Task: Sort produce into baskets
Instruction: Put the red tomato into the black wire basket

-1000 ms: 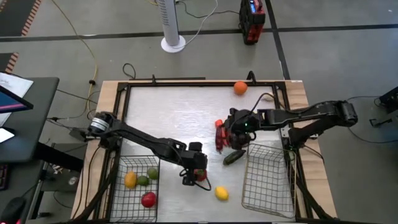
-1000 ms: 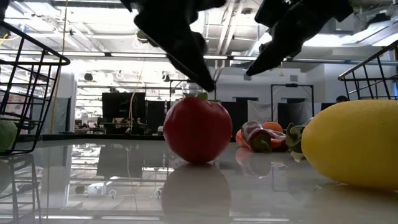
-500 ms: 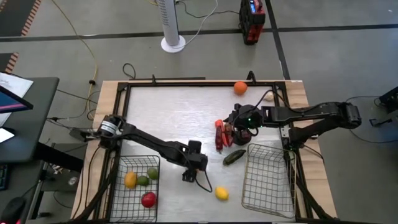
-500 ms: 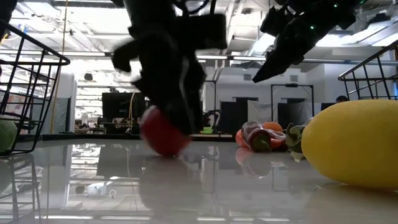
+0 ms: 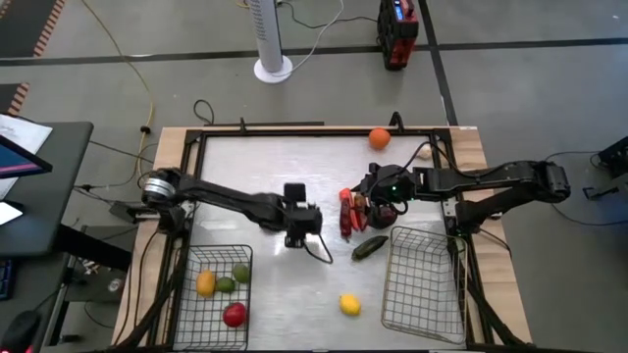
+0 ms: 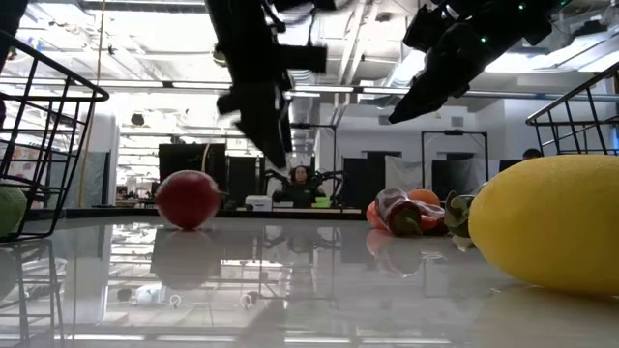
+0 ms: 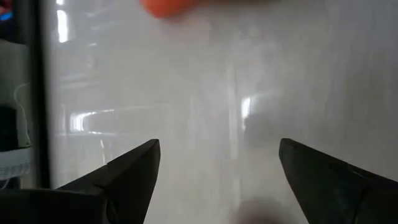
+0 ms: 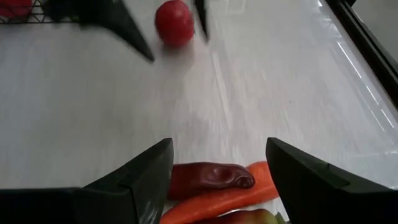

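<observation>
A round red apple [image 6: 188, 199] is seen loose on the pale surface [image 5: 265, 176] at frame centre, under the released left hand [image 5: 298, 236]; rolling is risked. The released right hand [image 5: 365, 209] is held over red peppers [image 8: 208, 177], where neighbours could be knocked.

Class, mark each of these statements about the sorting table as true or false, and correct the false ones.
1. The left basket holds several pieces of produce. True.
2. The right basket holds a lemon. False: it holds nothing; the lemon lies on the table between the baskets.
3. The left gripper grips a red apple. False: it is open and holds nothing.
4. The right gripper hovers open above a carrot. True.
5. The orange sits near the table's far edge. True.
</observation>
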